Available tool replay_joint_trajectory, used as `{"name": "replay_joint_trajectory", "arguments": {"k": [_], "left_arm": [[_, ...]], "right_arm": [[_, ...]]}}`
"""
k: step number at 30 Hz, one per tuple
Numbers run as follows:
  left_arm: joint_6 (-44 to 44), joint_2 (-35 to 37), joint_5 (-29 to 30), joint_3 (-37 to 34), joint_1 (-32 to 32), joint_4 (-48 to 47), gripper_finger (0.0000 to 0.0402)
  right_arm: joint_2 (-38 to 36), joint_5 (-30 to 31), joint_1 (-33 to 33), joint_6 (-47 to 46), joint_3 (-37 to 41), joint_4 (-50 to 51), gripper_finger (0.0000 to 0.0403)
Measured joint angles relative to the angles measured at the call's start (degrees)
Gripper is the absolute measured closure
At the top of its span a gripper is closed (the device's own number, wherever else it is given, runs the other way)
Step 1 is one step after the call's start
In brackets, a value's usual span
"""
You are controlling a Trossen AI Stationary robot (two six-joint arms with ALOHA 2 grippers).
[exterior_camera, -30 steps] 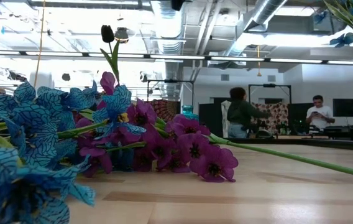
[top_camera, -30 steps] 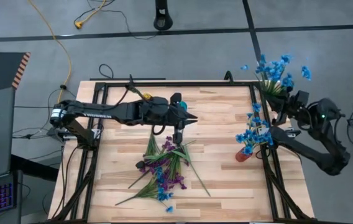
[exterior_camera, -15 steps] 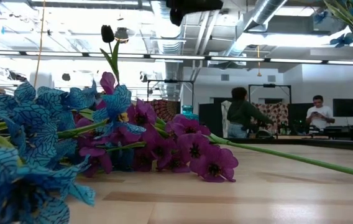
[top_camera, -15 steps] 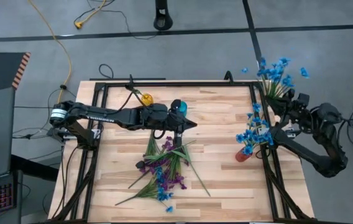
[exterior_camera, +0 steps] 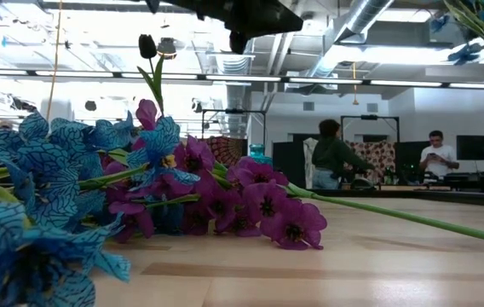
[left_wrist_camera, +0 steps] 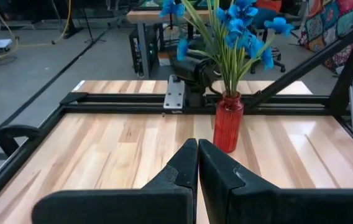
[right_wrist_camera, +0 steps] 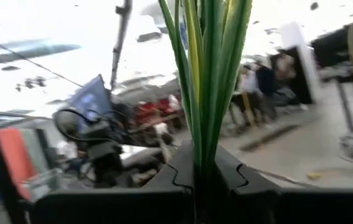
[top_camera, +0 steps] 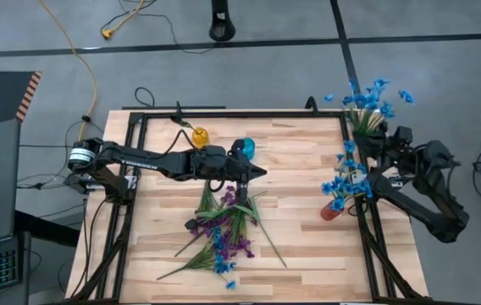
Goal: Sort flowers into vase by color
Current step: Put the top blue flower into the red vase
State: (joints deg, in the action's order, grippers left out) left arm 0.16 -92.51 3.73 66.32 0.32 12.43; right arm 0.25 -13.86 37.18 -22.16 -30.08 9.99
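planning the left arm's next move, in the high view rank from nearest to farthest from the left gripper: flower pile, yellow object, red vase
From the left gripper:
1. flower pile, just under its tip
2. yellow object, toward the table's far edge
3. red vase, on the right side

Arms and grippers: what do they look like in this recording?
Both arms are dark, slim and jointed. The left arm carries white lettering along its link and a pale band at its base. The left gripper has two black, wedge-shaped fingers with stepped inner edges; the right gripper has the same notched black fingers.

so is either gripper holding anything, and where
The right gripper is shut on the green stems of a blue flower sprig. The left gripper is shut and holds nothing.
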Motion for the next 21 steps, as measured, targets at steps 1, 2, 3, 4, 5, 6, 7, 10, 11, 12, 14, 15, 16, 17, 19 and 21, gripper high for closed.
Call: {"name": "replay_joint_trajectory", "arguments": {"k": [1,2,3,4,5,6,7,10,11,12,14,15,16,17,19,21], "left_arm": [[0.0,0.0,0.0,0.0,0.0,0.2,0.0401],[0.0,0.0,0.0,0.0,0.0,0.5,0.0401],[0.0,0.0,0.0,0.0,0.0,0.8,0.0401],[0.0,0.0,0.0,0.0,0.0,0.9,0.0401],[0.0,0.0,0.0,0.0,0.0,0.9,0.0401],[0.0,0.0,0.0,0.0,0.0,0.8,0.0401],[0.0,0.0,0.0,0.0,0.0,0.8,0.0401],[0.0,0.0,0.1,0.0,0.0,0.9,0.0401],[0.0,0.0,0.1,0.0,0.0,0.8,0.0401],[0.0,0.0,0.1,0.0,0.0,0.8,0.0401],[0.0,0.0,0.1,0.0,0.0,0.8,0.0401],[0.0,0.0,0.1,0.0,0.0,0.8,0.0401],[0.0,0.0,0.1,0.0,0.0,0.8,0.0401],[-0.3,0.0,0.1,0.0,0.0,0.8,0.0401],[-0.4,0.0,0.1,0.0,0.0,0.8,0.0401],[-0.4,0.0,0.1,0.0,0.0,0.8,0.0401]], "right_arm": [[0.0,-0.8,0.0,-0.6,1.2,-2.1,0.0360],[0.1,-1.6,0.0,-0.8,2.2,-4.2,0.0360],[0.1,-2.2,0.0,-0.9,2.8,-6.2,0.0360],[0.1,-2.6,0.0,-1.0,3.0,-7.6,0.0360],[0.0,-2.7,-0.1,-1.0,3.0,-8.6,0.0360],[0.0,-2.8,-0.1,-1.0,2.9,-9.1,0.0360],[0.0,-3.1,-0.1,-1.0,2.9,-9.1,0.0360],[0.0,-4.2,-0.1,-1.7,2.9,-7.0,0.0360],[0.0,-4.2,-0.1,-1.8,2.9,-6.3,0.0360],[0.0,-4.2,-0.1,-1.8,2.9,-5.6,0.0360],[0.0,-4.2,-0.1,-2.1,2.9,-4.2,0.0361],[0.0,-4.2,-0.1,-3.0,2.9,-3.5,0.0361],[0.0,-4.2,-0.1,-4.2,2.9,-2.9,0.0361],[0.0,-4.2,-0.1,-5.0,2.9,-2.3,0.0361],[0.0,-4.2,-0.1,-6.2,2.9,-1.3,0.0361],[0.0,-4.2,-0.1,-6.8,2.9,0.2,0.0361]]}}
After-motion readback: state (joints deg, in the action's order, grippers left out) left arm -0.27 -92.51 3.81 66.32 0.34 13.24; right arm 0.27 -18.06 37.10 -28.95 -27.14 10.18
